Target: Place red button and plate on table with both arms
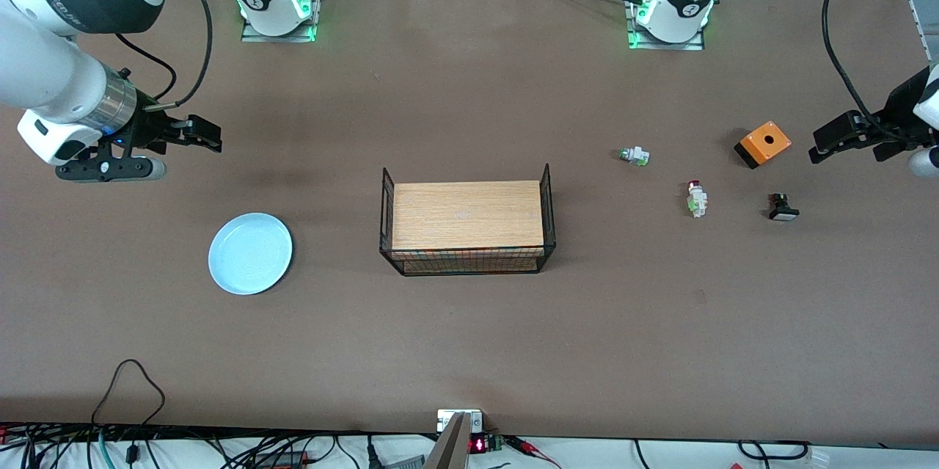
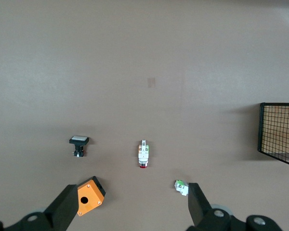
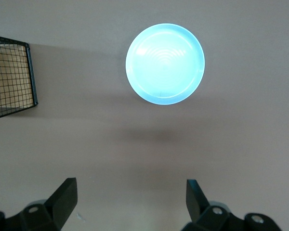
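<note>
The pale blue plate point(image 1: 249, 254) lies flat on the brown table point(image 1: 469, 351) toward the right arm's end; it also shows in the right wrist view point(image 3: 164, 64). The red button point(image 1: 696, 199) lies on its side on the table toward the left arm's end, and shows in the left wrist view point(image 2: 143, 155). My right gripper point(image 1: 205, 135) is open and empty, in the air over bare table point(image 3: 130, 192), apart from the plate. My left gripper point(image 1: 821, 144) is open and empty, in the air near the table's end point(image 2: 133, 197), apart from the red button.
A black wire basket point(image 1: 466, 219) with a wood bottom stands mid-table. Near the red button lie a green-capped white button point(image 1: 634, 155), an orange box point(image 1: 763, 144) with a hole, and a black button with a white face point(image 1: 783, 208). Cables run along the table's near edge.
</note>
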`<state>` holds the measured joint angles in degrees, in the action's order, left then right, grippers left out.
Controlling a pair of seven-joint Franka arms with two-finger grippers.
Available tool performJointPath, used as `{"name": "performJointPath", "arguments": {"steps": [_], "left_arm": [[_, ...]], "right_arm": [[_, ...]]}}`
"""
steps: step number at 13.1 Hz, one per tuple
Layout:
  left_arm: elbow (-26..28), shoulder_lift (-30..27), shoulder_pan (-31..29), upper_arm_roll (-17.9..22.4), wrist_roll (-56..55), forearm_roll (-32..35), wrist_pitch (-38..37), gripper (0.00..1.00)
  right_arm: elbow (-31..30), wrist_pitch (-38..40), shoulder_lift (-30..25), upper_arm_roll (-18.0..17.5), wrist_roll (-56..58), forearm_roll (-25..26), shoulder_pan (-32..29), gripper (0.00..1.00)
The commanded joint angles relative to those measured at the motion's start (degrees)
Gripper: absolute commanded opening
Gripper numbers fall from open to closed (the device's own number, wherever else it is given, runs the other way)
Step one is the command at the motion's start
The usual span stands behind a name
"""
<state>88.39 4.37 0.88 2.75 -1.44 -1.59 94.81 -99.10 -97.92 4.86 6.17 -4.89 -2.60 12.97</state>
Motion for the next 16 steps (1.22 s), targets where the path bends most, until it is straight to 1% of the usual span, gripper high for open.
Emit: {"name": "performJointPath", "arguments": {"steps": [1,2,4,5,7,9,10,12,14,16], "left_arm": [[1.08,-1.29,0.35,0.15,0.48,-0.61,-0.24,1.0],[0.99,-1.29,0.44,0.24,0.48,-0.61,-0.59,1.0],[0.99,-1.29,0.44,0.15,0.48,-0.61,-0.77,1.0],[0.99,-1.29,0.44,0.15,0.48,-0.52,-0.86,1.0],[0.99,-1.29,0.44,0.15,0.48,-0.52,-0.86,1.0],[0.99,-1.29,0.44,0.15,0.48,-0.34,-0.86,1.0],[0.99,-1.29,0.44,0.15,0.48,-0.34,-0.94,1.0],[0.99,-1.29,0.44,0.15,0.48,-0.34,-1.38,1.0],[0.99,-1.29,0.44,0.15,0.48,-0.43,-1.38,1.0],[0.99,-1.29,0.44,0.15,0.48,-0.34,-1.38,1.0]], "right_arm": [[0.84,-0.17,0.76,0.33,0.76,0.49,-1.53,1.0],[0.93,0.01,0.85,0.51,2.33,0.4,-3.11,1.0],[1.89,0.53,1.12,0.68,2.79,1.1,-3.91,1.0],[3.03,2.45,1.03,1.03,2.96,1.45,-4.96,1.0],[4.79,5.01,1.21,1.04,5.49,3.91,-6.28,1.0],[5.32,5.81,1.03,1.04,6.83,4.09,-6.03,1.0],[5.5,8.16,1.03,0.86,6.48,4.27,-5.42,1.0],[6.91,16.59,0.68,0.16,4.04,3.14,-4.88,1.0],[6.73,16.89,0.59,0.16,3.4,1.12,-4.7,1.0],[6.3,16.28,-0.11,-0.02,3.49,1.02,-4.27,1.0]]}}
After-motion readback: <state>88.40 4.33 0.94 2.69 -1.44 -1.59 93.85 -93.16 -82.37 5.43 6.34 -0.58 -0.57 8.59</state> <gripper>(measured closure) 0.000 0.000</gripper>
